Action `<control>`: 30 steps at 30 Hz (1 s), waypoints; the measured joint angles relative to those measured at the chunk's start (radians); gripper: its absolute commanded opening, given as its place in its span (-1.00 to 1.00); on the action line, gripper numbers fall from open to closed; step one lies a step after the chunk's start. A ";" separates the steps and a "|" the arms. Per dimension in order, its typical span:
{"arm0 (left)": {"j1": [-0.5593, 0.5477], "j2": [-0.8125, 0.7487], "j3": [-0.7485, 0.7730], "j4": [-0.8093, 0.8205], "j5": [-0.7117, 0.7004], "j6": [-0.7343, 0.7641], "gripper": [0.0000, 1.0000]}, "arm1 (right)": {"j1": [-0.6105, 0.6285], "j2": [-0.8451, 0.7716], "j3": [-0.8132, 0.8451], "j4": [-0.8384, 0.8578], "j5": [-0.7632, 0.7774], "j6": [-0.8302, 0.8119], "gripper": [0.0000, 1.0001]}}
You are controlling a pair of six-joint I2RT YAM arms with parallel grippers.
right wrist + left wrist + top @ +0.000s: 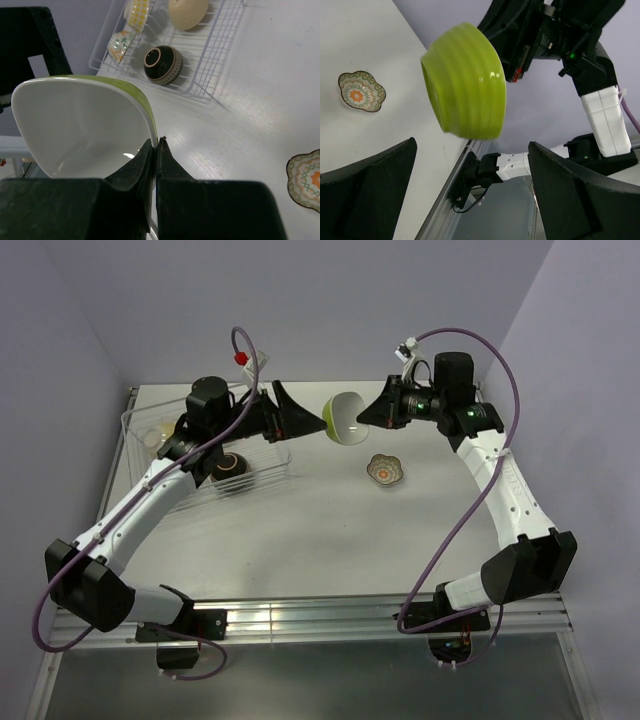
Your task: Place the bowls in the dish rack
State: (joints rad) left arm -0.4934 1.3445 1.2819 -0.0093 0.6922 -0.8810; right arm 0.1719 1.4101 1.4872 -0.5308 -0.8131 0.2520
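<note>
lime-green bowl (343,418) hangs in the air above the table (330,540), near 12 o'clock in the top view, between the two grippers. the right gripper (368,414) meets it from 3 o'clock and the left gripper (296,412) faces it from 9 o'clock. the bowl lies on its side. its axis runs roughly level from 9 to 3 o'clock, with the white mouth turned to 3 o'clock and the green outside to 9 o'clock.

only the right wrist view shows the grip. the right fingers are pinched narrow on the bowl's rim, one on the white inside and one on the green wall. in the top view the gripper body hides this. only the left wrist view shows the ribbed green outside full on. there the left fingers (370,190) stand wide apart at either side of the picture, and the bowl is ahead of them, touching neither.

the right wrist view also looks into the dish rack (220,45), which the left arm partly covers from above. in it sit a dark brown bowl (163,65), a tan-orange bowl (187,12), a blue-green patterned bowl (120,44) and a white bowl with orange-yellow pattern (136,11). the small scalloped bowl (384,470) rests upright on the table at 5 o'clock from the held bowl, outside the rack.
</note>
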 measured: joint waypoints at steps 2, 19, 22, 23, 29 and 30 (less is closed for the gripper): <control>-0.008 0.016 0.005 -0.003 -0.021 0.000 0.99 | 0.015 0.000 -0.008 -0.001 0.001 0.006 -1.00; -0.029 0.040 0.005 0.030 -0.048 -0.033 0.64 | 0.067 -0.005 -0.009 -0.002 0.019 0.016 -1.00; -0.032 0.040 0.005 0.040 -0.041 -0.045 0.56 | 0.069 -0.005 -0.009 -0.002 0.020 0.016 -1.00; -0.032 0.040 0.005 0.045 -0.039 -0.048 0.53 | 0.070 -0.005 -0.009 -0.002 0.021 0.016 -1.00; -0.033 0.042 0.005 0.060 -0.033 -0.061 0.41 | 0.077 -0.005 -0.009 -0.008 0.024 0.013 -1.00; -0.033 0.043 0.005 0.060 -0.033 -0.061 0.41 | 0.079 -0.005 -0.009 -0.009 0.025 0.012 -1.00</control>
State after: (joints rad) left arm -0.5262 1.3876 1.2869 0.0509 0.6594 -0.9424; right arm 0.2508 1.4048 1.4784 -0.5400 -0.7879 0.2642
